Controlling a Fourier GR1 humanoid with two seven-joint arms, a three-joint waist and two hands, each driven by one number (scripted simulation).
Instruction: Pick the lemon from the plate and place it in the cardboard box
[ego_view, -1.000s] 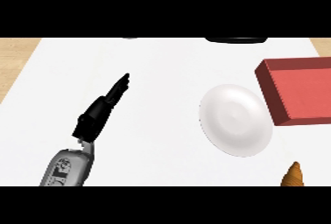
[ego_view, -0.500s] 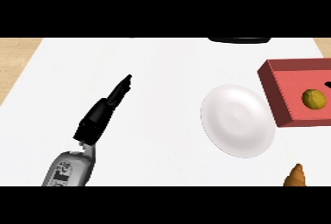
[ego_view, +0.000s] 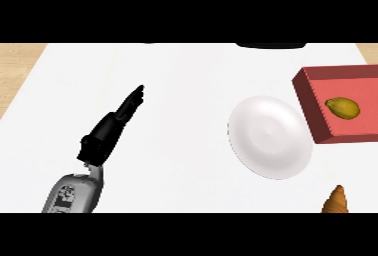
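**A:** Entry, left to right. The left hand (ego_view: 107, 132) is low at the left. Its fingers are straight and together, holding nothing, with the tips aimed up and to the right.

**B:** Where is the lemon?

**A:** Well to the right of those fingertips. First comes the plate (ego_view: 269, 137), white and bare, apart from the fingers. Just beyond it is the red box (ego_view: 314, 112), and the lemon (ego_view: 342, 107) lies on its floor.

**B:** And the right hand?

**A:** It is not in view, so nothing is logged for it.

**B:** Which step is in hand?

**A:** My judgement is that the placing looks complete, since the lemon is off the plate and inside the box. The next move calls for no grasp, only keeping the hands away from the box. An orange object (ego_view: 336, 200) sits low, far right of the fingers. It is not part of the task and should be left alone.
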